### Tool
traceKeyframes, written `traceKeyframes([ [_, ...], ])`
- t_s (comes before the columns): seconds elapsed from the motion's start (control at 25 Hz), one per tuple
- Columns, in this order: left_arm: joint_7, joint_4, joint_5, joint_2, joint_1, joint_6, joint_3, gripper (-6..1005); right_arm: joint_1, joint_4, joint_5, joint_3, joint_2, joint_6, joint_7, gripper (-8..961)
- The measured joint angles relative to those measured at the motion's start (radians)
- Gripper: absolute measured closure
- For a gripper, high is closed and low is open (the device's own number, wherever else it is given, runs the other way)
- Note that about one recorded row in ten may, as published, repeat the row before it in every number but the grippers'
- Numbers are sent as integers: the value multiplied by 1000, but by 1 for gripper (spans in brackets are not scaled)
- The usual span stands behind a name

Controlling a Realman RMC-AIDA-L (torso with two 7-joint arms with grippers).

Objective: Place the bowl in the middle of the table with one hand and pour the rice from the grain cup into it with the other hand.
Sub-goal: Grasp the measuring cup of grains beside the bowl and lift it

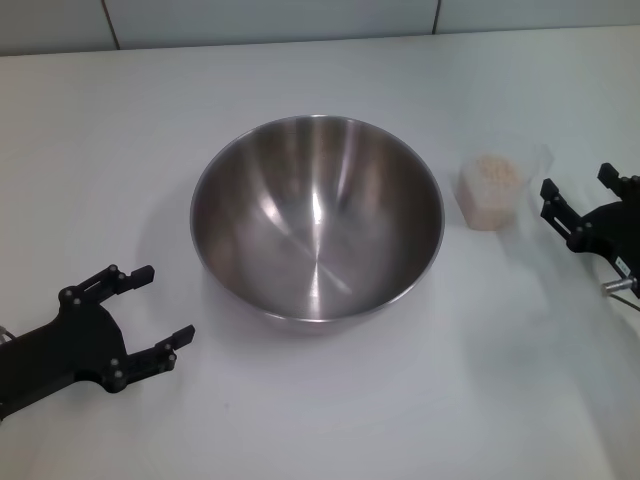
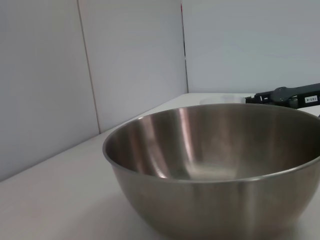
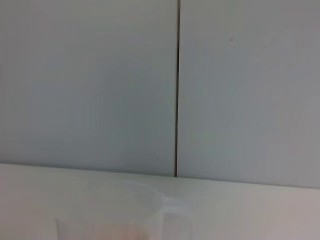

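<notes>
The large steel bowl [image 1: 317, 218] stands upright and empty at the middle of the white table [image 1: 320, 420]; it also fills the left wrist view, bowl [image 2: 215, 170]. To its right stands the small clear grain cup [image 1: 497, 185], upright, with beige rice [image 1: 492, 172] inside. My left gripper [image 1: 162, 309] is open near the table's front left, a short way from the bowl's rim, holding nothing. My right gripper [image 1: 578, 191] is open just right of the cup, not touching it. The cup's rim [image 3: 145, 212] shows faintly in the right wrist view.
A grey panelled wall [image 1: 300, 20] runs along the table's far edge. Bare tabletop lies in front of the bowl and behind it. The right gripper [image 2: 287, 96] shows beyond the bowl in the left wrist view.
</notes>
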Motion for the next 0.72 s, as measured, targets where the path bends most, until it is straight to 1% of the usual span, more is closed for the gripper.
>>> traceKeyframes([
  [0.52,-3,-3,1,0,2,-5,0,164,34,7,0,2,0,43,0,186],
  [0.72,2,-33,1,4,-9,-12,0,164,49,5,0,3,0,65,0,186],
])
